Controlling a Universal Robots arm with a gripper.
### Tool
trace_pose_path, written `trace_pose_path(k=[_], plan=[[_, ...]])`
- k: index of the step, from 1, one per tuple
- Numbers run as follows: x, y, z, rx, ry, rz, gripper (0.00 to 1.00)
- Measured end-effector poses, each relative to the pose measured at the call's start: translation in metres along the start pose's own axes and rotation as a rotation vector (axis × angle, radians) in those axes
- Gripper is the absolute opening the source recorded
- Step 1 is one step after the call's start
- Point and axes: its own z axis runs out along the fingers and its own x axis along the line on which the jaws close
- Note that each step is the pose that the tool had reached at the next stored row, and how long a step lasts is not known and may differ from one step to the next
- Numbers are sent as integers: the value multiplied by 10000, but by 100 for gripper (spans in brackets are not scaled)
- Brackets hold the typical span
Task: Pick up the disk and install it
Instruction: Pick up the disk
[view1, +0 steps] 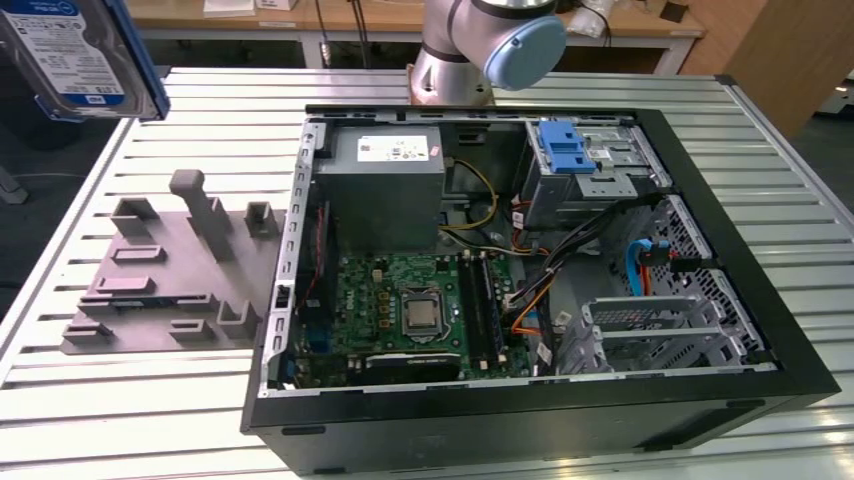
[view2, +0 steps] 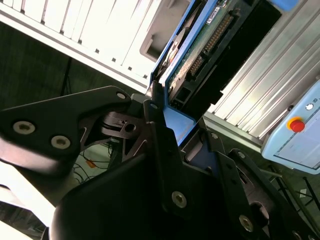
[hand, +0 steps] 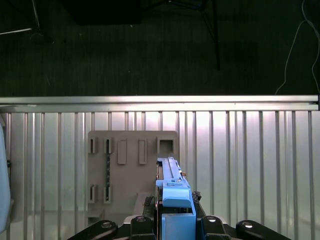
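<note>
Pick-up's done, I'd say: gripper (view2: 176, 131) pinches the disk (view1: 74, 50) by its blue carrier, held clear above the grey fixture (hand: 125, 155) on the counter (hand: 250, 150) under it, but install's left, w/ the open PC case (view1: 534, 280) well apart from it, its drive cage (view1: 661, 320) prob. empty.

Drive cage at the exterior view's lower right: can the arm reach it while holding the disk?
Probably yes: the case lies open, nothing covers the drive cage, though a blue cable runs beside it. The gripper holds the disk.

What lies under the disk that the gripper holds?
Below the disk, the first wrist view shows the grey fixture plate on the slatted table; the disk covers one corner.
</note>
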Motion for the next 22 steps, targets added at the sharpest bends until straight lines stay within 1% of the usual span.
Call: trace_pose_path(k=[22], plan=[[-1,-71,-1,0,0,0,36]])
